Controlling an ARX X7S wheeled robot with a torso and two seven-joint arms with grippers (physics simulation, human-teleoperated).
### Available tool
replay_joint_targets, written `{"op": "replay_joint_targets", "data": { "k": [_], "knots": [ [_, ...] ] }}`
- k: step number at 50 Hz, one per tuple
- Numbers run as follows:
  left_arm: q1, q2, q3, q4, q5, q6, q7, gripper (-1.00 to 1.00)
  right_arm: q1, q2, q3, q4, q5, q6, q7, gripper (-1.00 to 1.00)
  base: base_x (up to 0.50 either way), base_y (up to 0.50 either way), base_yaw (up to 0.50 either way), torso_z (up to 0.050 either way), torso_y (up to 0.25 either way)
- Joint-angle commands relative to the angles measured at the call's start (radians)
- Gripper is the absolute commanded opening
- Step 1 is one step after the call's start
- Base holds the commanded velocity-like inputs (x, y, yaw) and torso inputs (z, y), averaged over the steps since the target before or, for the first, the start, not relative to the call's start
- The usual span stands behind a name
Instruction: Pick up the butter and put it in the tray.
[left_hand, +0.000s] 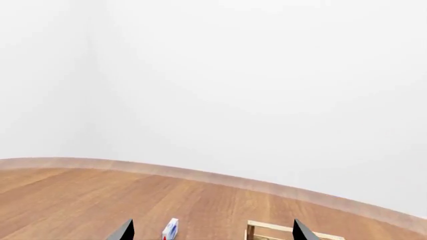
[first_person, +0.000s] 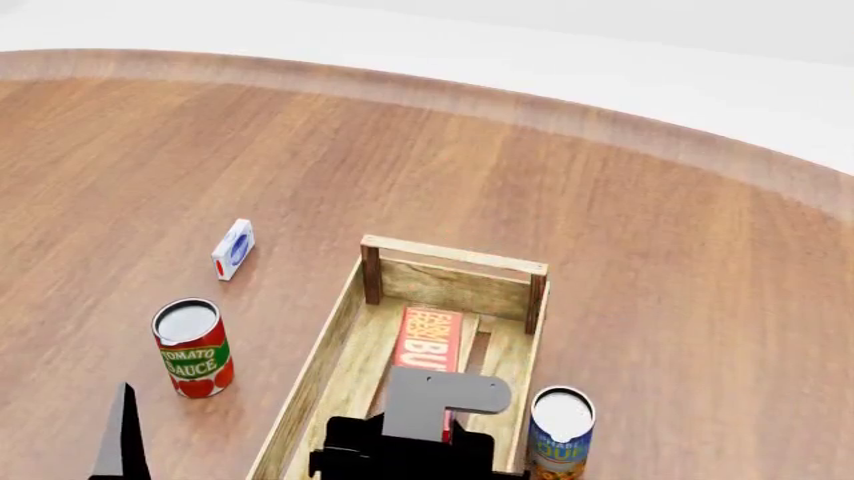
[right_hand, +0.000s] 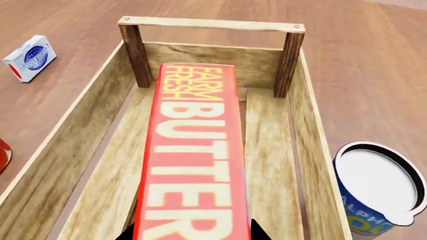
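Observation:
The butter (first_person: 430, 340), a red-orange carton lettered "FARM FRESH BUTTER", lies lengthwise inside the tray (first_person: 454, 255), a long light-wood crate with darker corner posts. In the right wrist view the butter (right_hand: 197, 150) fills the middle of the tray (right_hand: 210, 23), its far end close to the end wall. My right gripper (right_hand: 197, 234) has a dark fingertip pressed against each long side of the carton. I cannot tell whether the carton rests on the slats. My left gripper (left_hand: 213, 232) is wide open and empty, left of the tray; one finger (first_person: 127, 440) shows in the head view.
A small white-blue box (first_person: 232, 249) stands left of the tray's far end. A tomato sauce can (first_person: 192, 348) stands left of the tray. A blue can (first_person: 561, 430) stands against the tray's right side. The wooden table's curved edge runs along the back.

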Motion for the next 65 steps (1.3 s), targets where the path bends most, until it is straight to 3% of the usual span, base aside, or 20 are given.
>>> {"op": "replay_joint_targets", "data": {
  "k": [1, 14, 15, 33, 50, 58, 65],
  "knots": [
    [-0.002, 0.009, -0.008, -0.009, 0.008, 0.008, 0.011, 1.00, 0.007, -0.011, 0.021, -0.003, -0.096, 0.014, -0.031, -1.00, 0.00, 0.00, 0.00, 0.000, 0.000],
    [0.000, 0.006, -0.004, -0.007, 0.008, 0.009, 0.008, 1.00, 0.011, -0.011, 0.022, -0.010, -0.089, 0.006, -0.064, -1.00, 0.00, 0.00, 0.00, 0.001, 0.002],
    [0.000, 0.006, -0.004, -0.007, 0.008, 0.009, 0.008, 1.00, 0.011, -0.011, 0.022, -0.011, -0.089, 0.004, -0.070, 1.00, 0.00, 0.00, 0.00, 0.000, 0.000],
    [0.001, 0.002, 0.001, -0.003, 0.007, 0.010, 0.003, 1.00, 0.015, -0.011, 0.020, -0.017, -0.072, -0.018, -0.093, 1.00, 0.00, 0.00, 0.00, 0.000, 0.000],
    [0.001, -0.003, 0.000, 0.003, 0.003, 0.009, -0.002, 1.00, 0.065, -0.007, 0.021, -0.096, -0.143, -0.078, -0.015, 1.00, 0.00, 0.00, 0.00, 0.000, 0.000],
    [-0.003, -0.003, 0.003, -0.005, 0.006, 0.011, -0.002, 1.00, 0.111, 0.172, -0.020, -0.451, -0.233, -0.093, 0.174, 1.00, 0.00, 0.00, 0.00, 0.000, 0.000],
    [-0.006, -0.002, 0.008, -0.016, 0.010, 0.014, 0.000, 1.00, 0.107, 0.286, -0.052, -0.628, -0.350, -0.153, 0.253, 1.00, 0.00, 0.00, 0.00, 0.000, 0.000]
  ]
}}
